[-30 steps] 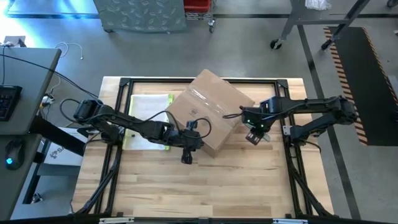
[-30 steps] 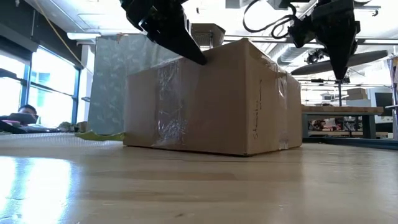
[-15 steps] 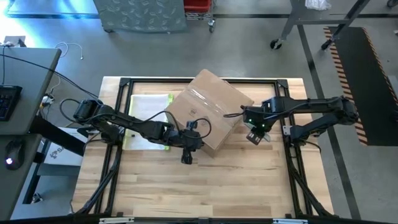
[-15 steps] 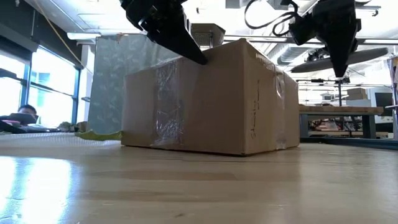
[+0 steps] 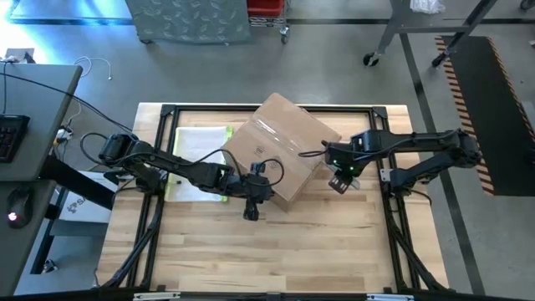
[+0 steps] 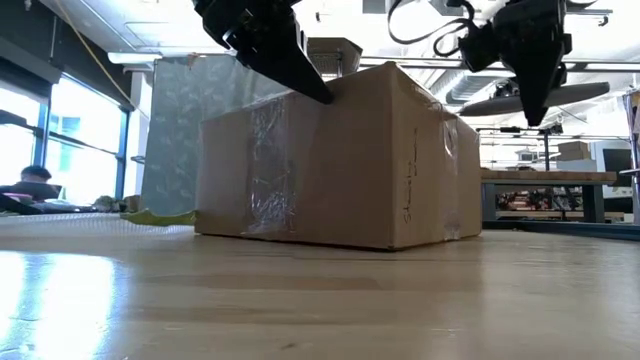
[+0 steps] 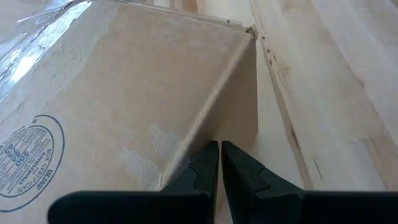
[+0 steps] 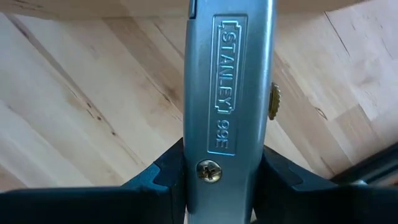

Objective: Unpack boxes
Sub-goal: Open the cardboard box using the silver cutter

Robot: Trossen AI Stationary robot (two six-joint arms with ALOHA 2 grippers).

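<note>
The right end effector (image 5: pixel 340 182), pinching a Stanley utility knife (image 8: pixel 227 93), hangs beside the taped carton (image 5: pixel 280 150), apparently clear; the left end effector (image 7: pixel 220 163), pressed together, braces its opposite top edge.

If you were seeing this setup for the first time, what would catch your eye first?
The big taped cardboard box sits mid-table, skewed to the table's edges. The shut left gripper presses on its near top corner. The right gripper, beside the box's right side, clamps a grey Stanley utility knife.
</note>
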